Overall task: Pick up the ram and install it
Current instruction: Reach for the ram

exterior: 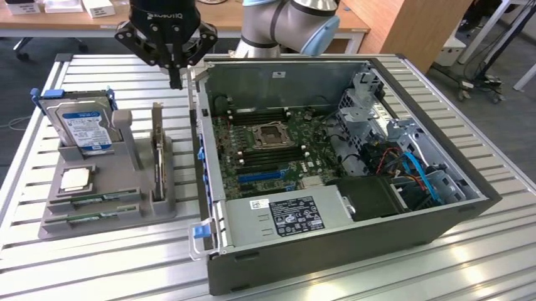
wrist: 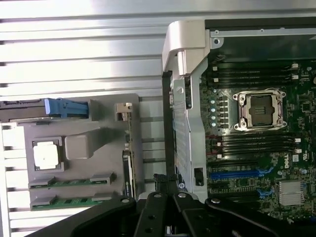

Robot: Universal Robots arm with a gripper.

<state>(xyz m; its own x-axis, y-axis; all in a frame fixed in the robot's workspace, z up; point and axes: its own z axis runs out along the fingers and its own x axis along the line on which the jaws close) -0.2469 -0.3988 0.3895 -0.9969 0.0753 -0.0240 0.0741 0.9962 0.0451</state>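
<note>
Exterior view: black two-finger gripper [exterior: 175,80] shut, empty, hung just past the far corner of the grey plastic holder tray [exterior: 59,229].
Fingers are seen pressed together with nothing held. Thin green ram stick [exterior: 94,199] [wrist: 71,182] is slotted in the tray's near end, second green stick [exterior: 88,218] just beside it, both well apart from the gripper. Open grey computer case [exterior: 335,269] is set beside the tray.
</note>
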